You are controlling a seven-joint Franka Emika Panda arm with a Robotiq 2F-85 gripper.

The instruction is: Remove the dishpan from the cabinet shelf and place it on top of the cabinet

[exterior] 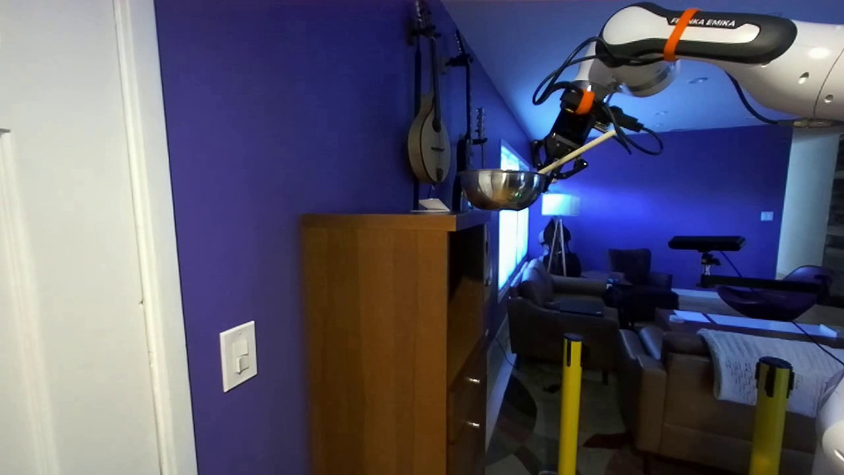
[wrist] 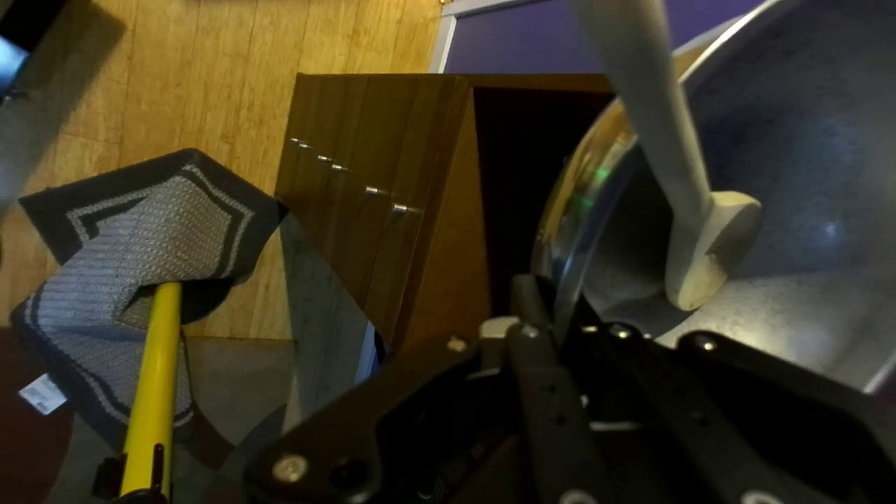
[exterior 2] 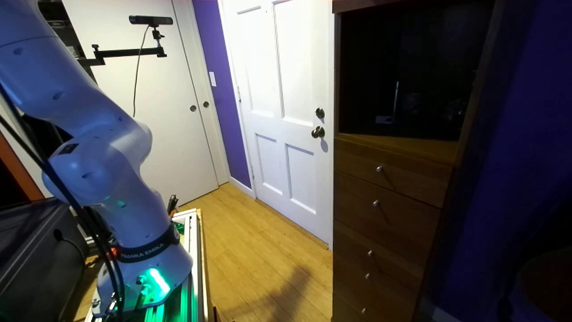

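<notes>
The dishpan is a shiny round metal bowl (exterior: 501, 189), roughly level in the air at the front upper edge of the brown wooden cabinet (exterior: 379, 343), slightly higher than its top. A pale spoon-like utensil (exterior: 580, 150) leans in it; in the wrist view its broad end (wrist: 700, 259) rests inside the bowl (wrist: 805, 175). My gripper (exterior: 548, 177) is shut on the bowl's rim on the side away from the wall. In the wrist view the fingertips (wrist: 556, 301) pinch the rim between them. The cabinet's dark open compartment (exterior 2: 406, 80) shows in an exterior view; bowl and gripper are outside that view.
A small white object (exterior: 432, 205) sits on the cabinet top near the wall. Stringed instruments (exterior: 430, 142) hang on the purple wall behind it. Small items (exterior 2: 388, 117) stand inside the compartment. Yellow posts (exterior: 571, 402) and sofas (exterior: 560, 323) stand beyond the cabinet.
</notes>
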